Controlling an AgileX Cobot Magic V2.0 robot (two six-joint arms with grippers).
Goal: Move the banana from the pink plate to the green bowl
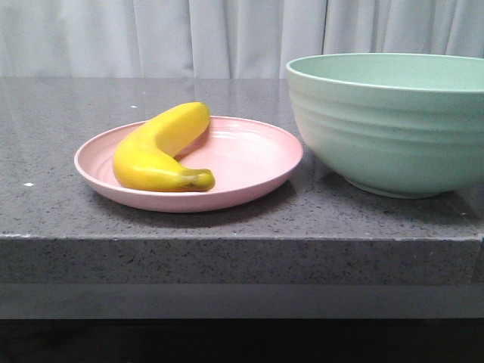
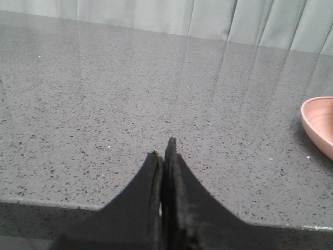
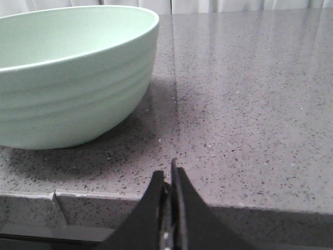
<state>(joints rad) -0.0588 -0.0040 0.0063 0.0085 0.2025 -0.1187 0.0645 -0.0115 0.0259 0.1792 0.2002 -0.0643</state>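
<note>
The yellow banana [image 1: 161, 148] lies on the pink plate [image 1: 249, 159] at the left of the grey counter, its dark stem tip toward the front. The mint-green bowl [image 1: 389, 125] stands upright just right of the plate; it also shows in the right wrist view [image 3: 73, 73]. My left gripper [image 2: 163, 151] is shut and empty, near the counter's front edge, left of the plate, whose rim [image 2: 318, 125] shows at the side. My right gripper [image 3: 169, 172] is shut and empty at the front edge, to the right of the bowl. Neither gripper shows in the front view.
The speckled grey stone counter [image 1: 227, 227] has a front edge close to both grippers. A pale curtain [image 1: 151, 34] hangs behind the counter. Bare counter [image 3: 250, 94] lies right of the bowl and left of the plate [image 2: 104, 94].
</note>
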